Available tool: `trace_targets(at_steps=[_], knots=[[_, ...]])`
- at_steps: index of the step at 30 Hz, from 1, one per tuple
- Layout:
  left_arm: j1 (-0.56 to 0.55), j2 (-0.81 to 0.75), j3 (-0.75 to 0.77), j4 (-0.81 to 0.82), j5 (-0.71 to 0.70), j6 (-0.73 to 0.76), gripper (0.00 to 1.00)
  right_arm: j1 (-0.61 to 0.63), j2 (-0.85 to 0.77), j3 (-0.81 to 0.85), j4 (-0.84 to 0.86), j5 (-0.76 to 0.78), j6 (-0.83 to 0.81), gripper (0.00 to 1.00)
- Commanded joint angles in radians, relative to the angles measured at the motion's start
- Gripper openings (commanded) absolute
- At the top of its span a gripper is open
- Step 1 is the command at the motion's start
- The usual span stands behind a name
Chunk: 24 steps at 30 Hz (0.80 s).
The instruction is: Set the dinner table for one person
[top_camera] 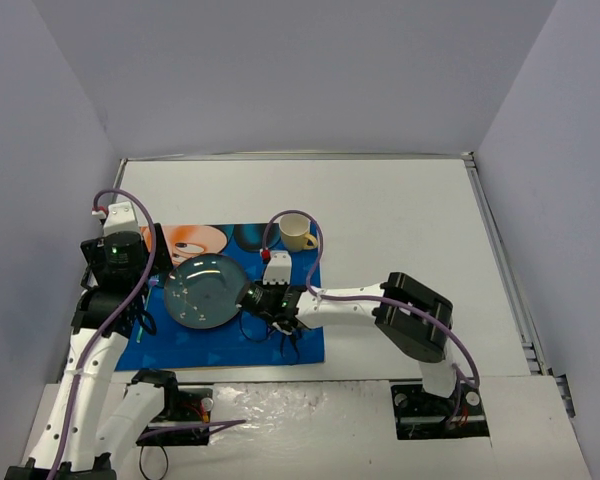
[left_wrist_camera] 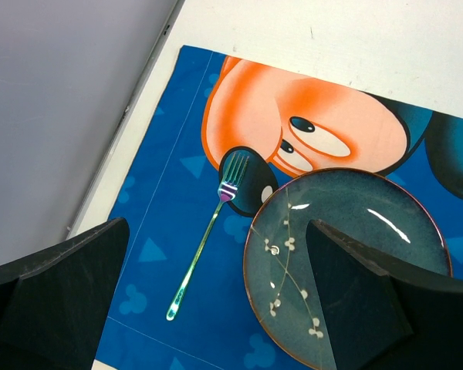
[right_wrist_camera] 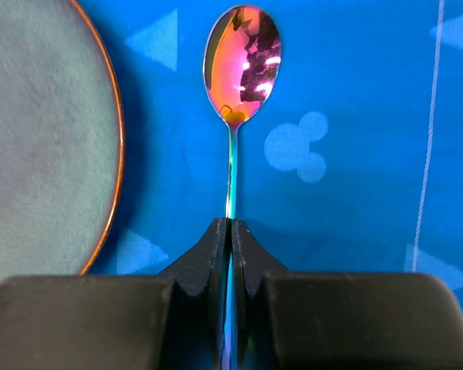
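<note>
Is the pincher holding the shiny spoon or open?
Holding. The right gripper is shut, its fingers pinching the spoon by its handle.
</note>
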Motion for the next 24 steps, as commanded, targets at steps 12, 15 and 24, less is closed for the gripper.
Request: trace_targets(at_steps=[12,15,24], knots=[[0.000,0.006,0.029,0.033,0.007,-0.004,0.97,0.012,0.039,0.081,-0.042,0.011,0.042,0.00],[0.000,0.010,0.030,0.033,0.009,-0.004,0.97,0.013,0.054,0.095,-0.051,-0.002,0.034,0.00],[-0.001,0.012,0.031,0.033,0.012,0.003,0.97,-0.001,0.041,0.081,-0.072,-0.020,0.049,0.09]])
